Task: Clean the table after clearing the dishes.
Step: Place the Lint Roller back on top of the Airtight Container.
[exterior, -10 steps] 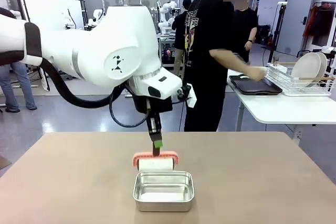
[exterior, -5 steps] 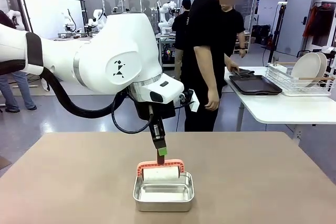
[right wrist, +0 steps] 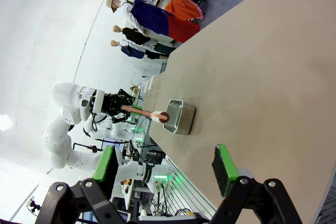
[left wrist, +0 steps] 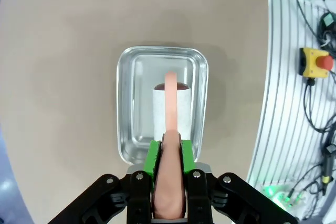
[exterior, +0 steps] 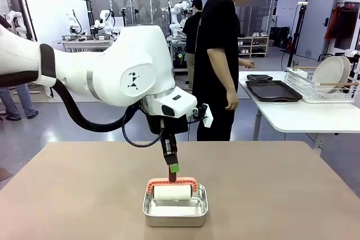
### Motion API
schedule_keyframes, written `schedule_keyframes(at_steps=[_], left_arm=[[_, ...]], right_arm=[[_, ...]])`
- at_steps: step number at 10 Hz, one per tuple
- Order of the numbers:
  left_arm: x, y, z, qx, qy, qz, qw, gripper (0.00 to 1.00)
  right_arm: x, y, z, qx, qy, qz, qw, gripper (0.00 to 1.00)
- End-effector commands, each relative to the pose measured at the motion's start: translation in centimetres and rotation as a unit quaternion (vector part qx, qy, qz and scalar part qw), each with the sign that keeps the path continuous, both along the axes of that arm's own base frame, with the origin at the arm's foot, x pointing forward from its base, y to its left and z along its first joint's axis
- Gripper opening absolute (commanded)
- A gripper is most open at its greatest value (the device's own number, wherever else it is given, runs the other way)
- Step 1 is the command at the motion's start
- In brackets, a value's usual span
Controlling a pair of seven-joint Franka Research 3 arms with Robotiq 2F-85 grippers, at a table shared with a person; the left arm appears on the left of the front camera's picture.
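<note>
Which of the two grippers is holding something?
The left gripper, shut on the roller's pink handle over the steel pan. The right gripper is open and empty.

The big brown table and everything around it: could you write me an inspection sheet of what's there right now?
Surface: the table is tan and looks bare apart from one pan.
Job's things: trays and white plates sit off on a white side table, plates in a wire rack.
Clutter: a steel pan near the front edge, with a pink-handled roller held just above it.
Grippers: left tool shut on the roller's handle; right tool open, holding nothing.
Cables: a black hose loops under the left arm.
Surroundings: a person stands beyond the far edge.
</note>
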State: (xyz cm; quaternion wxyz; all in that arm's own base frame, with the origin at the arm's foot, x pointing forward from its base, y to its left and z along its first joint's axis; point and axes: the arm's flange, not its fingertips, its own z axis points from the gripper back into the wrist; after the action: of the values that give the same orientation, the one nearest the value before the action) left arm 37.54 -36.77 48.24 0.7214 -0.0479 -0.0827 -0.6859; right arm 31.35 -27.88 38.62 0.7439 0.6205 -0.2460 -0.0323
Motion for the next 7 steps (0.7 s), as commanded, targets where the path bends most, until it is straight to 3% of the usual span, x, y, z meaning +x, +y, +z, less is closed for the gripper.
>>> schedule_keyframes(at_steps=[1,7], left_arm=[[1.5,0.1,-1.1,-0.014,0.021,-0.032,0.999,0.21],[4.6,-0.6,-5.8,-0.013,0.056,-0.024,0.998,0.21]], right_arm=[[-0.4,0.3,0.3,0.003,-0.005,-0.002,1.000,0.93],[-0.4,0.3,0.3,0.003,-0.005,-0.002,1.000,0.93]])
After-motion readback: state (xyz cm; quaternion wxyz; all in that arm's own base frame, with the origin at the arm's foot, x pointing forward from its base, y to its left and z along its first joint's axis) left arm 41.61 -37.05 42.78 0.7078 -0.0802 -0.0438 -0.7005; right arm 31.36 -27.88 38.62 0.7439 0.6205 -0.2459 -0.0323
